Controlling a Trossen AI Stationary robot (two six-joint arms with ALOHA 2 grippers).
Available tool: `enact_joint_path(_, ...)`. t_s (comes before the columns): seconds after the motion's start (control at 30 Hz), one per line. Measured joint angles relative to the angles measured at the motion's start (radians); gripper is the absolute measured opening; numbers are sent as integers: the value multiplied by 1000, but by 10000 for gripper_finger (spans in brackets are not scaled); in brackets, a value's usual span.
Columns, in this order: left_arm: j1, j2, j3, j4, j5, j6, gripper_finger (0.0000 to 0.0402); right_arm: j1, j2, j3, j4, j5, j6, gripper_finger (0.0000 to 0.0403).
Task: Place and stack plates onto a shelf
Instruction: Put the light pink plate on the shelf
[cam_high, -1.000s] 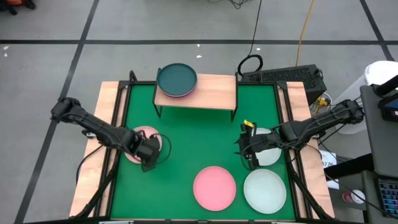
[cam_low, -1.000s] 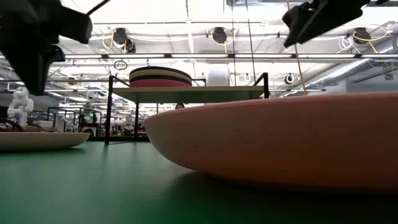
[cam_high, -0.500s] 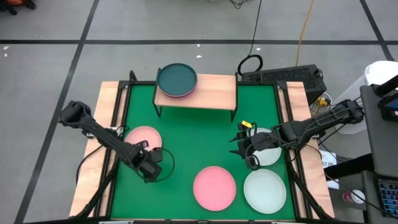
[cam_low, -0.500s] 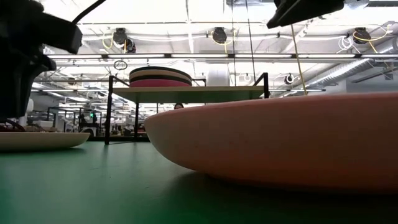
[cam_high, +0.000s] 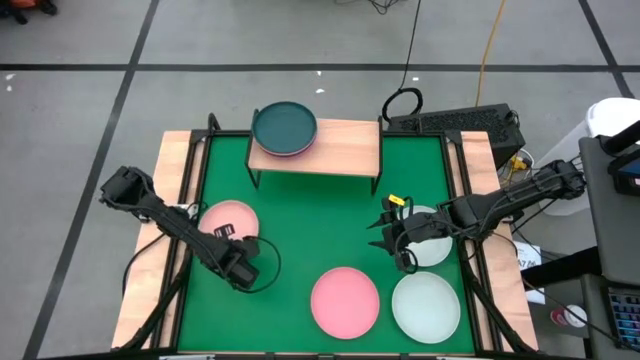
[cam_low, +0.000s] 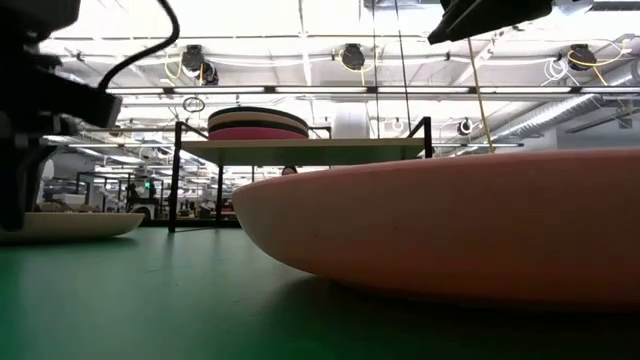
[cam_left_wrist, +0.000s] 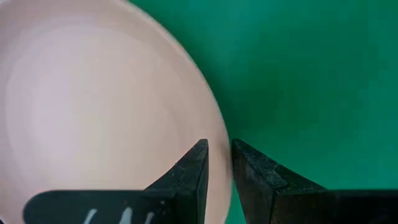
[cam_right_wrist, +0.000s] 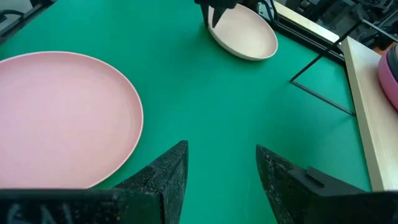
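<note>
The pale salmon plate lies flat on the green table at its left; it also shows as the plate in the left wrist view. My left gripper is low at that plate's near rim and open by a narrow gap, with one finger over the plate's inside and one over the green outside. My right gripper is open and hovers beside a mint-white plate. The shelf holds a stack topped by a dark teal plate.
A pink plate and a second mint-white plate lie near the table's near edge. The right half of the shelf board is bare wood. Bare green lies in the table's middle. A keyboard sits beyond the far right corner.
My left gripper has moved from over the salmon plate toward the table's near edge, to the plate's near rim, and has come down close to the table. My right gripper has risen a little. The plates have stayed where they were.
</note>
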Motion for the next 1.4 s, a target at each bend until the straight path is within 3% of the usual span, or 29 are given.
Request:
enact_joint_path(0.2, -2, 0, -50, 36, -4, -66, 76, 0, 0, 0, 0, 0, -3, 169)
enact_joint_path(0.5, -2, -1, -58, 84, -9, -45, 75, 0, 0, 0, 1, 1, -3, 169)
enact_joint_path(0.7, -2, -3, -52, 75, -19, -45, 15, 0, 0, 0, 30, 2, -7, 169)
enact_joint_path(0.87, -8, -1, -34, 61, -18, -41, 12, 0, -9, 0, 39, 2, -11, 169)
enact_joint_path(1.07, -18, -1, 149, 63, -47, 85, 10, 8, -52, 0, 77, -4, 27, 169)
enact_joint_path(1.4, -20, -1, 514, 43, -320, 468, 10, 29, -180, 0, 145, -4, -11, 169)
